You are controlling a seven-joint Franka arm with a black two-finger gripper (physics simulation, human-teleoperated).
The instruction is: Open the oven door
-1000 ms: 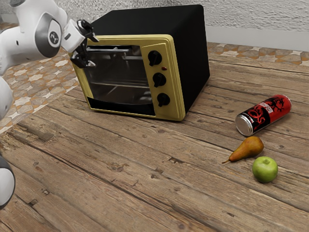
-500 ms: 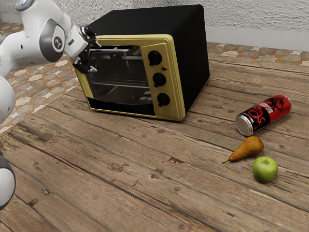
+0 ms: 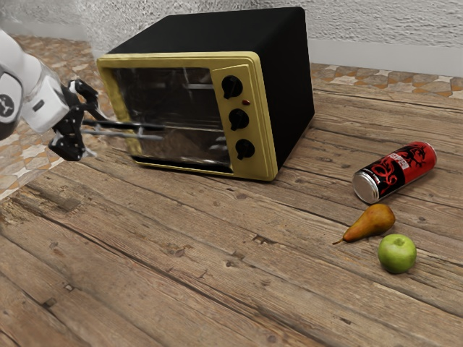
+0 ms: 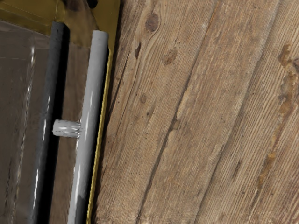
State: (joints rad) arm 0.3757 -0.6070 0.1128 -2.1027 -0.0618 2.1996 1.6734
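My gripper [image 3: 100, 135] is at the exterior view's left, its two black fingers wide apart above and below the handle's end. The silver handle bar [image 3: 116, 133] stands out in front of the oven [image 3: 264, 123], which is black with a gold front frame. The glass door is tilted partway outward, its dark upper edge [image 3: 119, 125] beside the handle and well below the top of the frame. In the wrist view the handle [image 4: 88, 121] runs alongside the dark door edge [image 4: 50, 93], joined by a short post.
Three dark knobs [image 3: 239, 119] line the oven front. A red and black can [image 3: 396, 172] lies on the wooden table [image 3: 217, 253] toward the exterior view's right, with a pear [image 3: 371, 222] and a green apple [image 3: 397, 253] nearer the camera.
The door has swung outward and down from its upright position, carrying the handle lower. My gripper has moved toward the exterior view's left and down, fingers still apart.
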